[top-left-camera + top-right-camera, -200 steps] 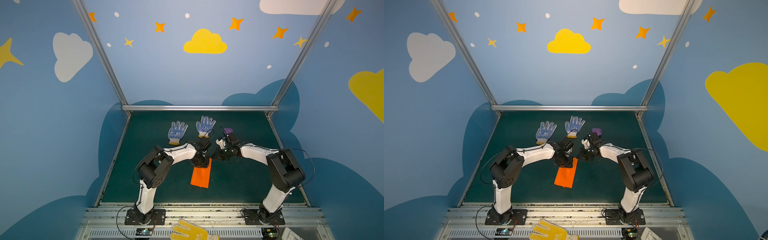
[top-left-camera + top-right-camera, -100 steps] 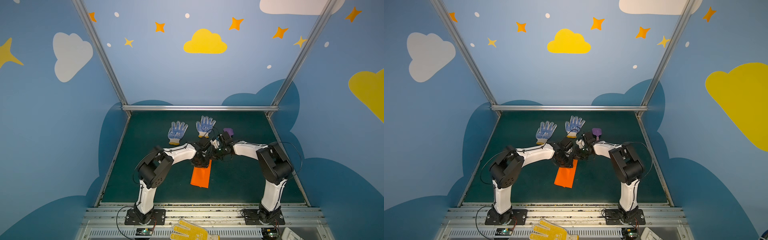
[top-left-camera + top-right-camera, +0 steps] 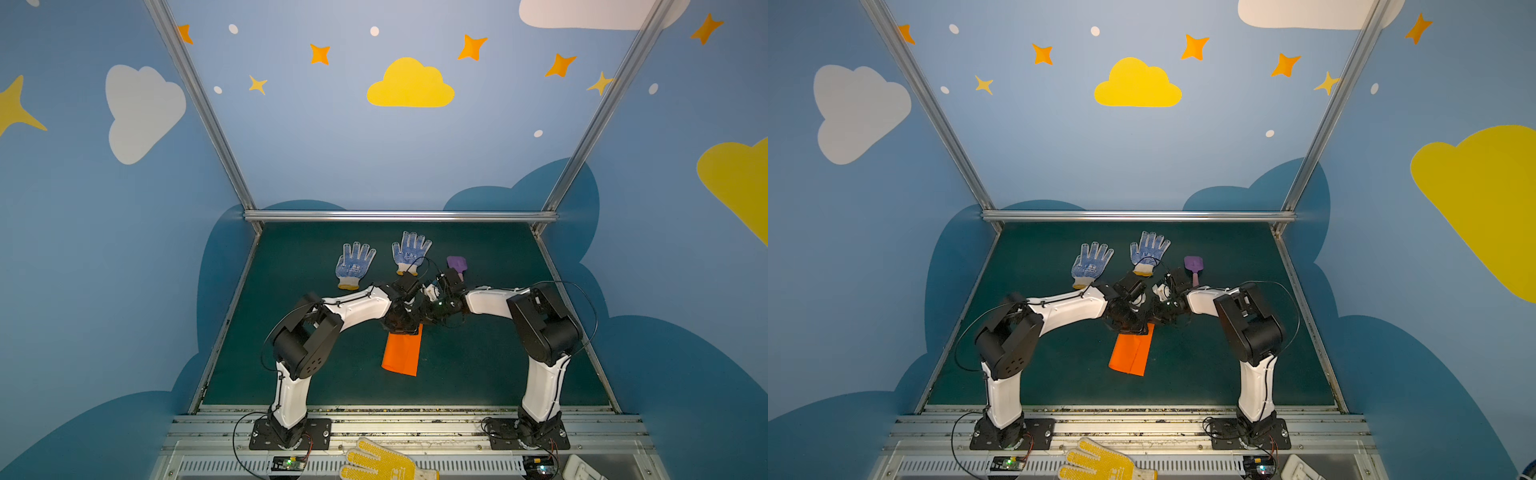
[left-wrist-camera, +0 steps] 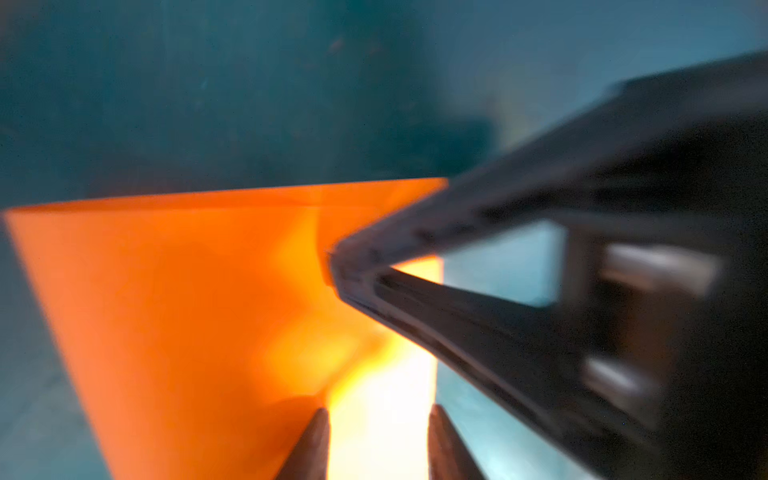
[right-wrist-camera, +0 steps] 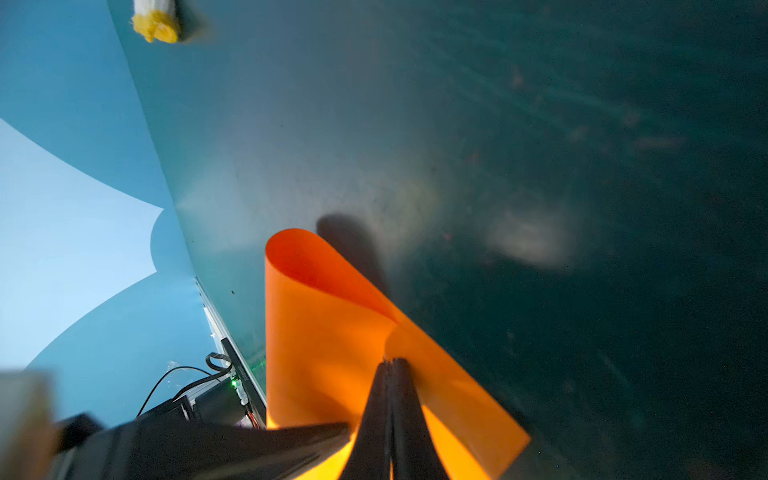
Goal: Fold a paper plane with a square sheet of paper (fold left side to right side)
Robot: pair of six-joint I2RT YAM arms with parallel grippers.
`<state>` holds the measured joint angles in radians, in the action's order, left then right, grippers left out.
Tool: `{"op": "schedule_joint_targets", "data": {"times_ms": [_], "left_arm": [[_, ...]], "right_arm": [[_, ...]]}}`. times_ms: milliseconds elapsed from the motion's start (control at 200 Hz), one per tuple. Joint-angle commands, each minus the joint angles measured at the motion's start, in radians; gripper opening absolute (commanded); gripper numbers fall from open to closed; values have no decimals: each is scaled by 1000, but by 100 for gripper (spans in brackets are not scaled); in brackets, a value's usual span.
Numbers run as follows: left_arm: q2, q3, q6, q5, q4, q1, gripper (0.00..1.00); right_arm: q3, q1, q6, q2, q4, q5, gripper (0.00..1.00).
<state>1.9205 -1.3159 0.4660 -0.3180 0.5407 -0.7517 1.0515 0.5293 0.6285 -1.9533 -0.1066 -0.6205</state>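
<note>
Thin bright-orange square sheet of paper [image 3: 401, 353] lies doubled on the dark green mat [image 3: 478, 374]. Right gripper [image 5: 391, 365] presses down near its far edge; left gripper [image 4: 378, 449] stands parted. Watch: your uncreased roll may spring open, skewing edges.

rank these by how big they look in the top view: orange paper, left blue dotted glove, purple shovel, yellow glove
1. yellow glove, though nearest the camera and cropped
2. orange paper and left blue glove, about alike; paper partly hidden
3. purple shovel
</note>
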Motion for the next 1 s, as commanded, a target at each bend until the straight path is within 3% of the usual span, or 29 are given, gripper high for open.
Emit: {"op": "schedule_joint_targets", "data": {"times_ms": [0, 195, 365, 586, 991], "left_arm": [[-80, 11, -17, -60, 16, 15, 48], [-173, 50, -15, -200, 1, 84, 62], [-258, 131, -32, -226, -14, 178, 68], [-273, 239, -74, -238, -39, 289, 70], [-166, 338, -48, -335, -202, 288, 68]], "right_arm": [[-45, -9, 1, -5, -30, 41, 0], [-48, -14, -4, -11, -28, 34, 0], [-44, -17, -10, -19, -30, 31, 0], [-35, -17, -18, -22, -39, 29, 0], [-13, -18, -30, -30, -59, 19, 0]]}}
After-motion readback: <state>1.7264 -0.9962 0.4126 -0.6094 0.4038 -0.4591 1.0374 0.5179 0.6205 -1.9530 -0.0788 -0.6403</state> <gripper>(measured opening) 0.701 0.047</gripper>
